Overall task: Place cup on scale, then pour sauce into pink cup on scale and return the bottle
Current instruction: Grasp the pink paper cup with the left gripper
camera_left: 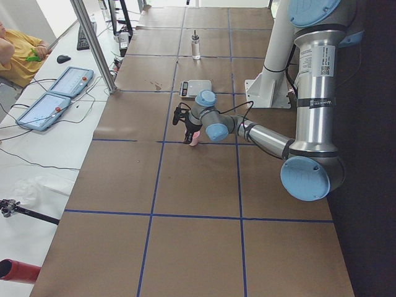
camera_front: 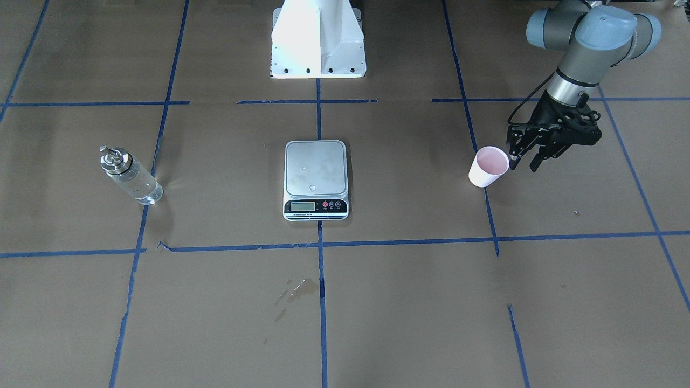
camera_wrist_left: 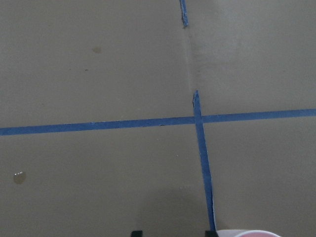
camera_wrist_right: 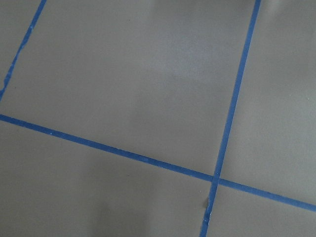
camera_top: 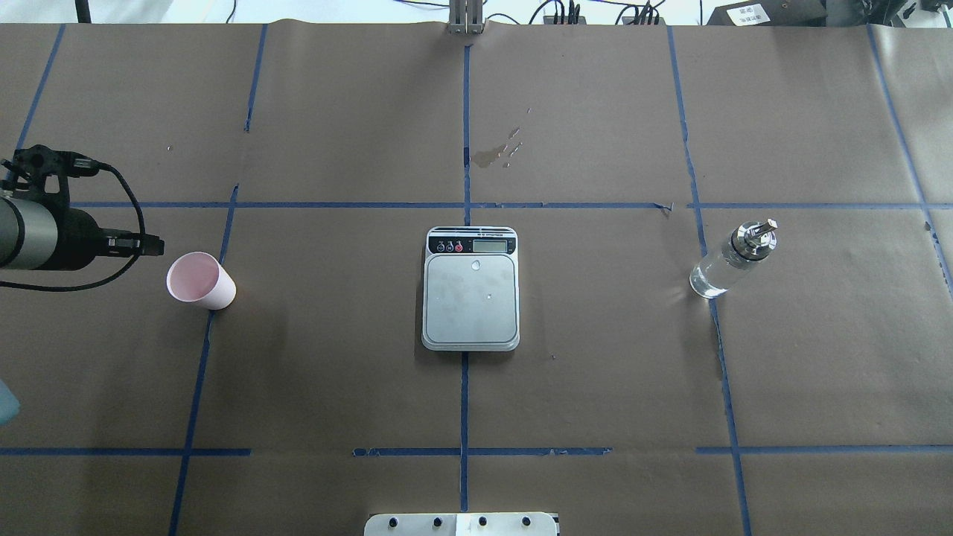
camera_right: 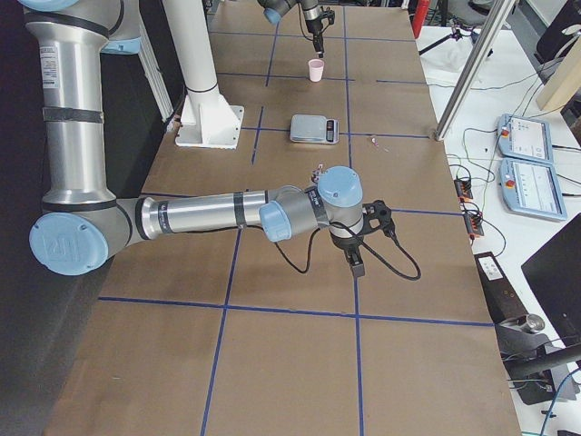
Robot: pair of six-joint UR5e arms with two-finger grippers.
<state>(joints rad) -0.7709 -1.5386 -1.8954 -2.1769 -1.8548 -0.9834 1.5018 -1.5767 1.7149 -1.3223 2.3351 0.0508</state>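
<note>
The pale pink cup [camera_front: 489, 166] stands upright on the brown paper, well to the robot's left of the scale [camera_front: 315, 172]; it also shows in the overhead view [camera_top: 199, 280]. My left gripper [camera_front: 523, 164] is open and empty, low beside the cup on its outer side, not around it. In the left wrist view the fingertips [camera_wrist_left: 137, 233] show at the bottom edge, with the cup's rim [camera_wrist_left: 247, 233] just outside them. The clear glass bottle [camera_front: 129, 177] with its metal spout stands upright far to the robot's right. My right gripper [camera_right: 354, 263] shows only in the exterior right view, empty, and I cannot tell whether it is open.
The scale's plate [camera_top: 470, 298] is bare. A wet stain [camera_front: 296, 288] marks the paper beyond the scale. The white robot base [camera_front: 318, 43] stands behind the scale. An operator and two tablets [camera_left: 62, 93] are beside the table, past a metal post [camera_left: 93, 43].
</note>
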